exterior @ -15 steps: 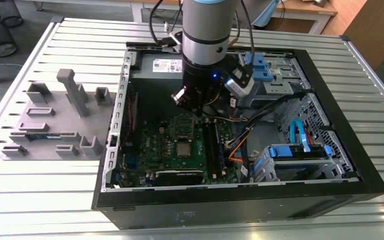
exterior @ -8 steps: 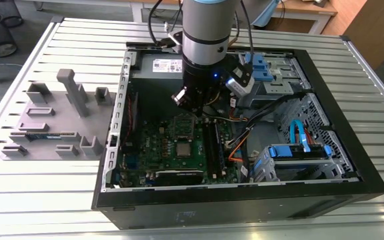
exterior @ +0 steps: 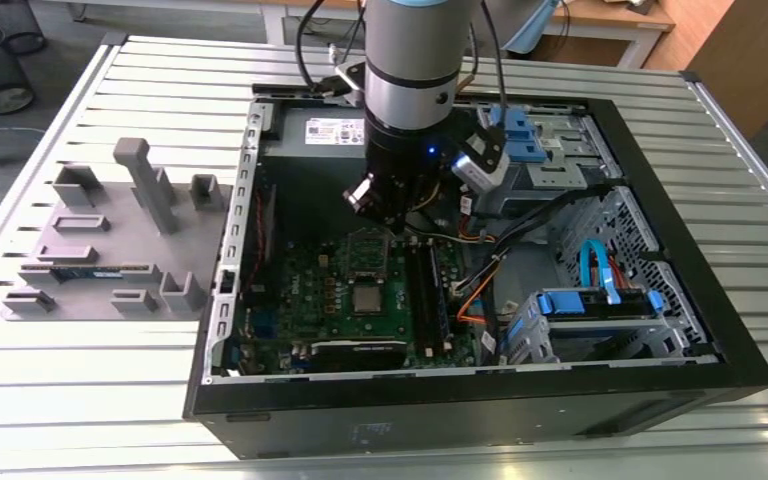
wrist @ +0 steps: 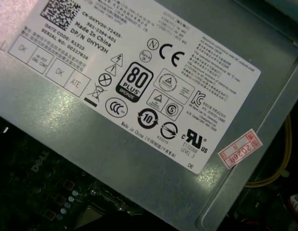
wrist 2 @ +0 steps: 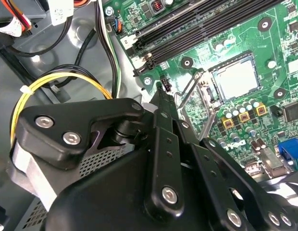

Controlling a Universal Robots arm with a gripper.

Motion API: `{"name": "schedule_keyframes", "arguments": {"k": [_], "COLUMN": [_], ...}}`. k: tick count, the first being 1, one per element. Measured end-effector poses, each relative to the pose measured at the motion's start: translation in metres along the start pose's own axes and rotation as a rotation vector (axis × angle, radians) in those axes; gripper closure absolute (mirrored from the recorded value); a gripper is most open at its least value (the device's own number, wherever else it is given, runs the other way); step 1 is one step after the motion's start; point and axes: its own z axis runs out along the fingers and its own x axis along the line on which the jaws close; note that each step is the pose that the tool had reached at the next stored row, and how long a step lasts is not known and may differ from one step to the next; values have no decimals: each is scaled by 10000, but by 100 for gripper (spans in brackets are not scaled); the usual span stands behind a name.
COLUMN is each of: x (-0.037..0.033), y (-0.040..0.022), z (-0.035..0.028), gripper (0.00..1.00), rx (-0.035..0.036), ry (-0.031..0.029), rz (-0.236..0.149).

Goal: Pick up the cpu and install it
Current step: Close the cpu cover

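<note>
1. Black gripper [wrist 2: 163,94] linkages crowd the front of the second wrist view, bolts and all, the tips pointing down at the green motherboard [wrist 2: 221,57]. The fingers are pressed together.
2. Just past those tips, the thin socket lever [wrist 2: 187,91] stands raised off the board.
3. Right beside the lever sits the cpu [wrist 2: 238,79], silver top up, lying flat inside its metal-framed socket [wrist 2: 214,103]. In the exterior view the cpu [exterior: 367,298] shows as a pale square in the middle of the board, just below the gripper [exterior: 387,228], and the gripper is not touching it.
4. Dark memory slots [wrist 2: 202,24] run along the board beside the socket.
5. Yellow cables [wrist 2: 62,77] loop over the grey chassis next to the gripper's body.
6. Close to the first wrist camera lies the grey power supply [wrist: 154,159], its white label [wrist: 139,72] covered in marks, a small pink sticker [wrist: 239,148] at its corner.
7. Stepping back: the arm [exterior: 411,70] reaches down into the open computer case [exterior: 491,400], which lies on a slatted metal table [exterior: 91,400].
8. Blue drive brackets [exterior: 598,300] sit on the exterior view's right inside the case.
9. Off on the exterior view's left, a grey parts holder [exterior: 104,240] rests on the table with a green memory stick [exterior: 91,270] lying in it.
</note>
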Motion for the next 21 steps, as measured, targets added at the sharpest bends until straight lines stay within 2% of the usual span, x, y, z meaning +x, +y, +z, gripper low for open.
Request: {"name": "schedule_keyframes", "arguments": {"k": [4,11,21], "x": [0,8,10], "y": [-2,-14,-18], "z": [-30,-38,-60], "gripper": [89,89,89], "rx": [39,142,191], "ry": [24,96,130], "rz": [-35,-115,-266]}}
